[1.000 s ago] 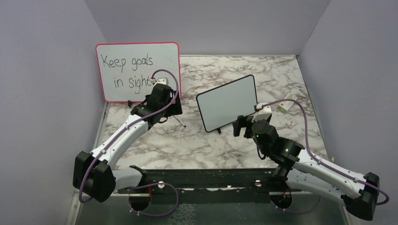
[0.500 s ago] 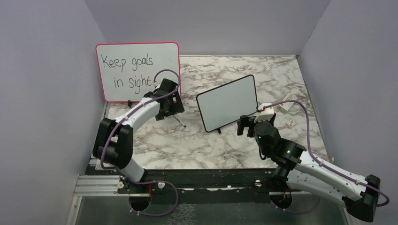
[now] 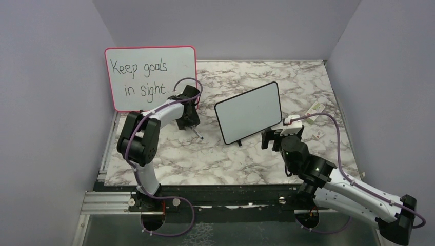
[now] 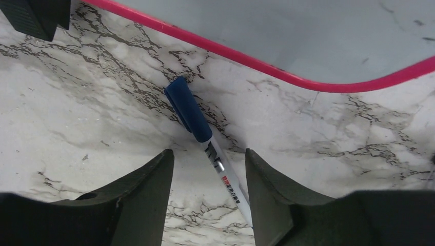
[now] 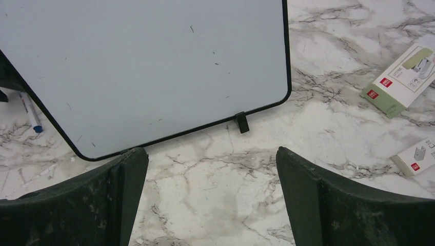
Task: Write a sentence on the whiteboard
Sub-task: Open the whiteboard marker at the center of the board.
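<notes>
The small black-framed whiteboard (image 3: 249, 111) stands tilted on the marble at mid table and is blank; it fills the upper part of the right wrist view (image 5: 149, 66). No blue sentence shows on it. A marker with a blue cap (image 4: 202, 133) lies on the marble, its white barrel running between the jaws of my left gripper (image 4: 209, 171), which is open and hangs just above it; the marker also shows in the top view (image 3: 197, 133). My right gripper (image 5: 211, 174) is open and empty, just in front of the whiteboard's lower edge.
A larger pink-framed board (image 3: 150, 77) with black writing "Keep goals in sight" leans at the back left, close behind my left gripper (image 3: 187, 114). Small green-and-white packets (image 3: 314, 110) lie at the right, near the wall. A black foot (image 5: 241, 123) props the small board.
The left arm has swung its elbow forward and lowered its gripper over the marker. The right gripper has edged slightly right, in front of the small board.
</notes>
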{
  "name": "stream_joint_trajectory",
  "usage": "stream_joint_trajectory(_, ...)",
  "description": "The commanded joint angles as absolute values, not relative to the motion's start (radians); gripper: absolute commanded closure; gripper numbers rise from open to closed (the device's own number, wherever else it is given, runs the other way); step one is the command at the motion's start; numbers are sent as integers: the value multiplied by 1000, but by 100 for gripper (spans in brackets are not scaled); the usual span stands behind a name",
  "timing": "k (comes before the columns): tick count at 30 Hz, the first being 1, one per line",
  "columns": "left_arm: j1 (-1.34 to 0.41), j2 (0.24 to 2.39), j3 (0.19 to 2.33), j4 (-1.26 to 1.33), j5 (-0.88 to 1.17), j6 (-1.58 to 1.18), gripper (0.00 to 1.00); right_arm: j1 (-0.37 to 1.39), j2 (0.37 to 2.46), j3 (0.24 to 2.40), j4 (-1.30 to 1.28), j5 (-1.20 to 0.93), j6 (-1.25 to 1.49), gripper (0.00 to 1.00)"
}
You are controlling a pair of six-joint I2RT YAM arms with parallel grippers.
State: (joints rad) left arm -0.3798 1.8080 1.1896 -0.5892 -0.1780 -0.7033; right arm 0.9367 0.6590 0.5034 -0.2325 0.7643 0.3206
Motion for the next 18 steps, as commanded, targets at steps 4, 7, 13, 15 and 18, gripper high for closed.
stream_joint_trajectory(4,-378,1863,1234,-601,-215,-698,55,942,588,491,-213,827,309,0)
stream_joint_trajectory(7,-380,1876,1229,-600,-213,-698,62,941,577,490,-216,838,306,0)
stream_joint_trajectory(13,-378,1870,1199,-601,-219,-695,77,942,576,486,-185,808,295,0)
stream_joint_trajectory(15,-376,1857,1186,-600,-209,-695,82,942,574,481,-164,782,287,0)
stream_joint_trajectory(18,-372,1832,1164,-601,-197,-695,89,942,573,476,-139,743,281,0)
